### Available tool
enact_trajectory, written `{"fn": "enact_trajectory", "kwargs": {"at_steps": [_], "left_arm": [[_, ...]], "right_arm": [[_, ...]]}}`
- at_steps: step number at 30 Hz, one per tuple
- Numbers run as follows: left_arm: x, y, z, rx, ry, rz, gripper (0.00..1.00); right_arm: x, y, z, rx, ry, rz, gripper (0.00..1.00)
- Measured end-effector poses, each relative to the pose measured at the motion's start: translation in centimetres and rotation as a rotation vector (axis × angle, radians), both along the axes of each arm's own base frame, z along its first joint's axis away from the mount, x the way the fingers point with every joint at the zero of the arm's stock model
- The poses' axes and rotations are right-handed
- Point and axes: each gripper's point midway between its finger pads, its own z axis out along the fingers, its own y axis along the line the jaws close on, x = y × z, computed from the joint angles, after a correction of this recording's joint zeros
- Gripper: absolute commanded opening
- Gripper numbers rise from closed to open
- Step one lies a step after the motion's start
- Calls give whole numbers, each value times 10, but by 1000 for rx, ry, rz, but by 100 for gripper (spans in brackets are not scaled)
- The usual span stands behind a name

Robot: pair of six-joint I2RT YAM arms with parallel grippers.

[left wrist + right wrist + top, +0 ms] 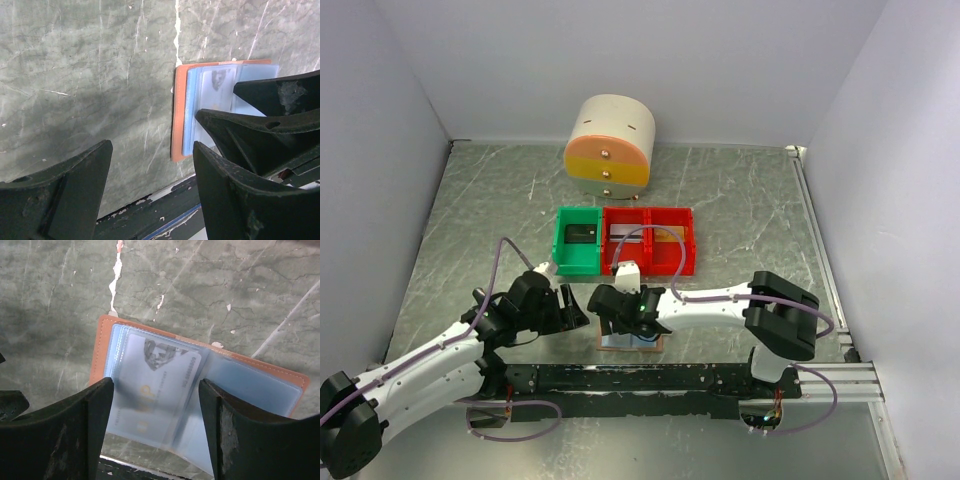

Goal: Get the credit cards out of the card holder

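The card holder lies open on the marble tabletop by the near edge, a tan-orange cover with pale blue clear pockets. One credit card, silvery with a portrait and gold letters, shows inside the left pocket. My right gripper hangs open just over it, one finger on each side of that pocket. In the top view it covers most of the card holder. My left gripper is open and empty, left of the card holder, over bare table. In the top view the left gripper and right gripper are close together.
A green bin holding a dark object and two joined red bins stand behind the grippers. The left red bin holds a pale flat piece. A round yellow-orange drawer unit stands at the back. A black rail runs along the near edge.
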Motion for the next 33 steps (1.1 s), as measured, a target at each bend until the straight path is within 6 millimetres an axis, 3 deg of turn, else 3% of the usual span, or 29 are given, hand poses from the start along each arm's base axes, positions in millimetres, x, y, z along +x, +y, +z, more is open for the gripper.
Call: {"fn": "enact_trajectory", "kwargs": {"at_steps": [6, 14, 33], "left_arm": [[0, 1, -1, 9, 3, 4, 77], [0, 2, -1, 11, 5, 4, 77], [-1, -7, 5, -25, -9, -41, 77]], "right_arm": [[1, 3, -2, -20, 5, 2, 72], [1, 4, -4, -30, 8, 8, 66], [-3, 9, 1, 136, 52, 52, 69]]}}
